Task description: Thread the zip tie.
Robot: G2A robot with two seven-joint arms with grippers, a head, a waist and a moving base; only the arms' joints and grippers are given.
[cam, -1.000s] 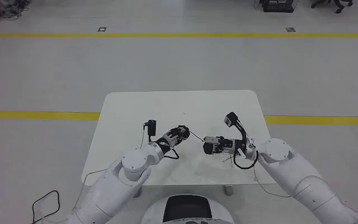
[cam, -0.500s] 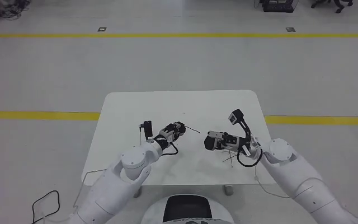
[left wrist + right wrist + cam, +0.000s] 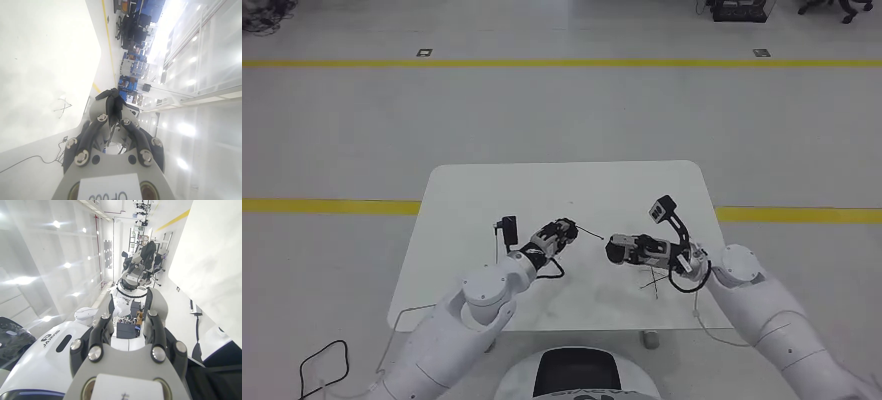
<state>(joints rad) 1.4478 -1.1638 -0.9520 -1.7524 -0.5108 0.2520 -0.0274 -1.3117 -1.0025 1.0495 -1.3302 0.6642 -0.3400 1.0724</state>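
Near the middle of the top view, the left gripper point(image 3: 567, 229) hovers over the white desk point(image 3: 542, 190). Its black-tipped fingers point(image 3: 117, 102) are pressed together on a thin dark zip tie point(image 3: 590, 235), which juts out toward the right of the frame. The right gripper point(image 3: 610, 248) faces it, just beside the tie's free end. Its fingers point(image 3: 157, 302) are spread apart and grip nothing. A few loose zip ties point(image 3: 654, 283) lie crossed on the desk under the right arm, toward the lower right.
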